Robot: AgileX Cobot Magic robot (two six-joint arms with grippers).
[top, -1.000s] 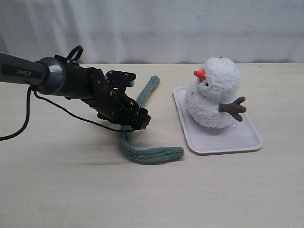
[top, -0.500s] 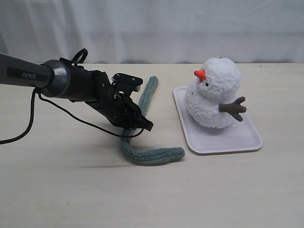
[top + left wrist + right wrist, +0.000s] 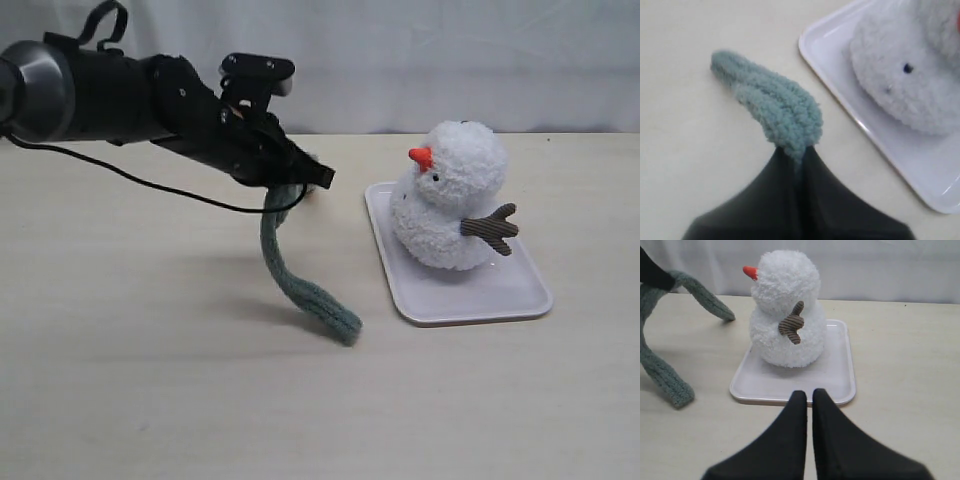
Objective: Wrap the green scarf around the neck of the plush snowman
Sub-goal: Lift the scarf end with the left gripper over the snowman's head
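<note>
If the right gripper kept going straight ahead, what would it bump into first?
Most likely the plush snowman on the white tray, right ahead of the right gripper. If the gripper rode lower, it would hit the near rim of the tray instead; height is hard to judge.

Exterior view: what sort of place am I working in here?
Probably a staged lab tabletop: a plain pale table, a white curtain as backdrop, and one white tray holding the plush snowman.

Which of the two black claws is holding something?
The left gripper: its jaws pinch the dull grey-green ribbed knit scarf. The right gripper is shut on nothing.
</note>
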